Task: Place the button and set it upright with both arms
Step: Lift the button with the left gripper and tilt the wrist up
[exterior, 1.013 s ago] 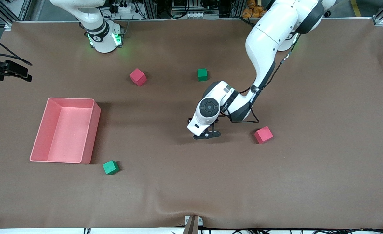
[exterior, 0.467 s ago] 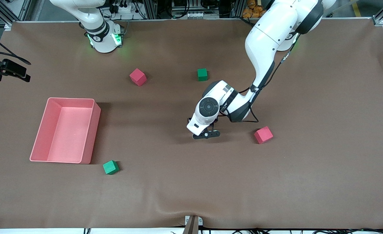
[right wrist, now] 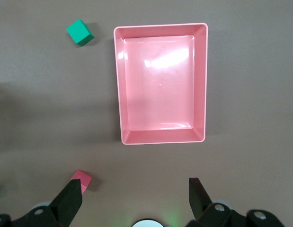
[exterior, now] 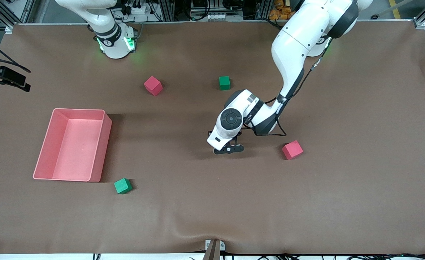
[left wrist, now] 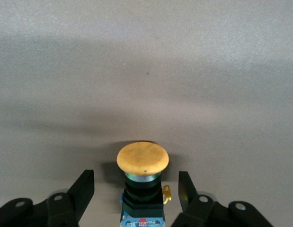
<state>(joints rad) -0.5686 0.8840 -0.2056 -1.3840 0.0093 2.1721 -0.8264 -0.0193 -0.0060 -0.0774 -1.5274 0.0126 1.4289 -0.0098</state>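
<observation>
Table (exterior: 360, 202), covered in brown, carries everything here. The left arm (exterior: 299, 43) reaches from its base down to the middle of the table, its wrist bent low near the surface. The right arm (exterior: 100, 18) waits, raised by its base, and only its base end and its gripper show in the front view. A pink tray (exterior: 105, 144) sits toward the right arm's end of the table, open side up, with nothing in it. Four cubes lie scattered and well apart: a red cube (exterior: 153, 85) and a green cube (exterior: 224, 82) nearer the bases, a second red cube (exterior: 292, 150) toward the left arm's end just beside the left arm's wrist, and a second green cube (exterior: 122, 186) near the tray corner closest to the front camera. The left gripper (left wrist: 136, 189) is down at the table, its fingers (left wrist: 84, 187) standing on either side of the button (left wrist: 142, 163) with a gap on each side, not yet clamping it. The button lies on the table mid-way along it, orange cap pointing away from the gripper and black body between the fingers. The right gripper (right wrist: 136, 196) hangs high over the table with its jaws spread wide and holding nothing, looking down on the tray.
</observation>
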